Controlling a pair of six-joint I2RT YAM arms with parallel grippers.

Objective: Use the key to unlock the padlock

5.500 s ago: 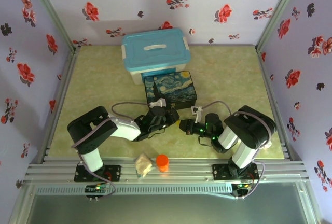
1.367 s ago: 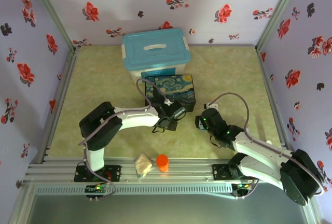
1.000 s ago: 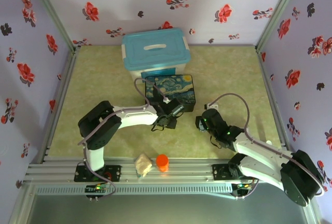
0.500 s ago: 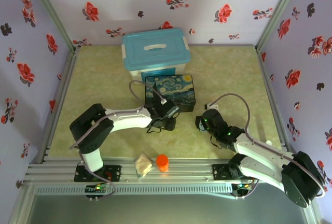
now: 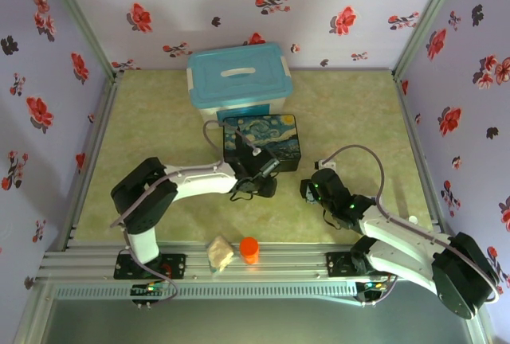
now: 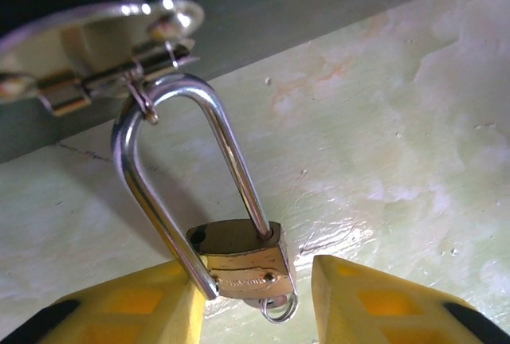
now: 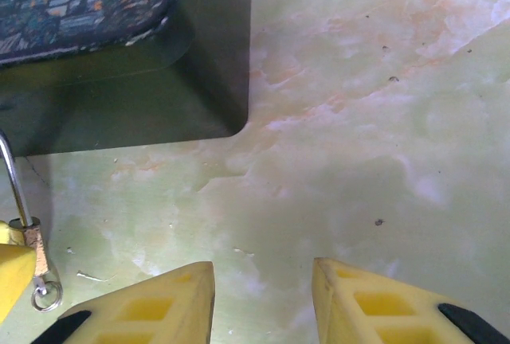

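The brass padlock (image 6: 239, 263) hangs by its silver shackle (image 6: 179, 93) from the gold clasp (image 6: 88, 49) of the painted box (image 5: 261, 143). One shackle leg sits in the body; the other stands free beside its empty hole. The key (image 6: 269, 302) is in the keyhole underneath, with only its head and small ring showing. My left gripper (image 6: 256, 280) is open around the padlock, its left finger (image 6: 119, 312) against the free leg and its right finger (image 6: 382, 304) apart. My right gripper (image 7: 263, 274) is open over bare table, right of the padlock (image 7: 33, 239).
A blue-lidded plastic container (image 5: 239, 81) stands behind the painted box. An orange cylinder (image 5: 249, 248) and a beige lump (image 5: 220, 254) lie at the near edge between the arm bases. The box's dark corner (image 7: 215, 81) lies ahead of the right gripper. Floral walls enclose the table.
The left gripper's jaws have spread wider around the padlock, and the left arm has shifted slightly in front of the box. The right arm has moved to the right.
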